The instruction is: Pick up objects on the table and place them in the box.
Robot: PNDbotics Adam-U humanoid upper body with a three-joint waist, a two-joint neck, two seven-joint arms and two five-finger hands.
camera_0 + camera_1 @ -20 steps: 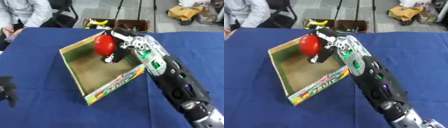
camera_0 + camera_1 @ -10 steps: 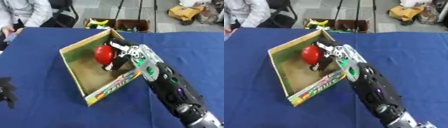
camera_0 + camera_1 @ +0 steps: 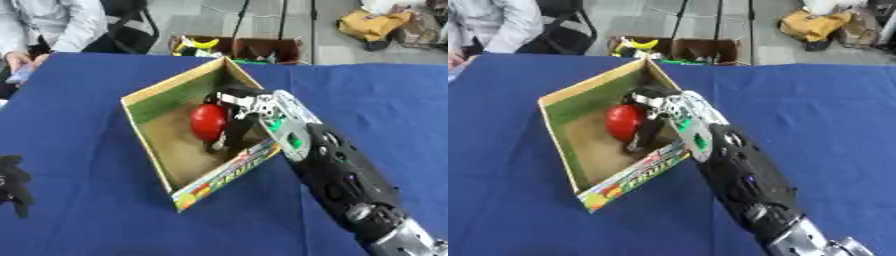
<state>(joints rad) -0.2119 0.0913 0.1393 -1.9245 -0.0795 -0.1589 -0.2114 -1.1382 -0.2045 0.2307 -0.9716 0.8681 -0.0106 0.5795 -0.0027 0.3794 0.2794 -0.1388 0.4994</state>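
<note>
Right hand (image 3: 234, 116) inside the box (image 3: 154, 100), fingers curled round 1 red ball (image 3: 208, 121) near the floor, not yet released; left hand (image 3: 12, 183) idle, fingers unclear.

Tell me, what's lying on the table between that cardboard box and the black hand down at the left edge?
Nothing: in the left eye view, only bare blue tablecloth lies between the box and the left hand.

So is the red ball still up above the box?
No, the red ball is down inside the box, between its walls, with the right robot hand beside it.
</note>
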